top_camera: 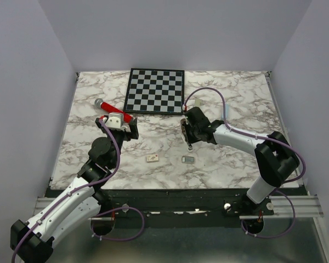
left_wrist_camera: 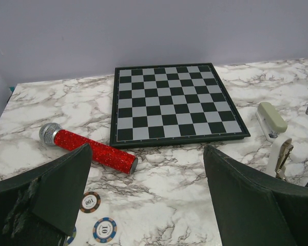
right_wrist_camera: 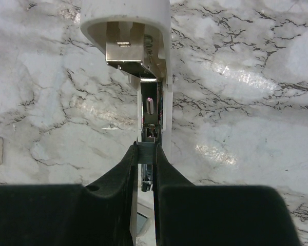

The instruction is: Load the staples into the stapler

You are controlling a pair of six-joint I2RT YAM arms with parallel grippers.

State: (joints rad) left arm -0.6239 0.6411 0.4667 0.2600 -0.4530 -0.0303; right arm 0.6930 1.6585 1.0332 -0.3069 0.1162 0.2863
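Two arms reach over the marble bench (top_camera: pixel 225 164). We note the left hand (left_wrist_camera: pixel 148 151) wide, with nothing between its fingers, hanging above the bench's left half near the microphone (left_wrist_camera: pixel 92 149). The red glitter microphone lies slantwise. Its mesh head points left and its tail end sits just off the near-left corner of the chessboard (left_wrist_camera: pixel 172 102). Two poker chips (left_wrist_camera: pixel 90 201) lie under the left hand, side by side, marked 100 and 10.

The right hand (right_wrist_camera: pixel 145 151) is narrow. We see its fingertips pinched on a small strip of staples over the metal rail of the stapler (right_wrist_camera: pixel 124 11). The stapler is swung open, its white top thrown away from the hand and its shiny inner channel facing up. From the left wrist we see the stapler just beside the chessboard's near-right corner, not touching it.

A small grey item lies flat on the bench on the near side of the right hand. It is apart from the hand and the stapler, and not in the channel. A small beige tile (top_camera: pixel 152 158) lies to its left, near but not touching.
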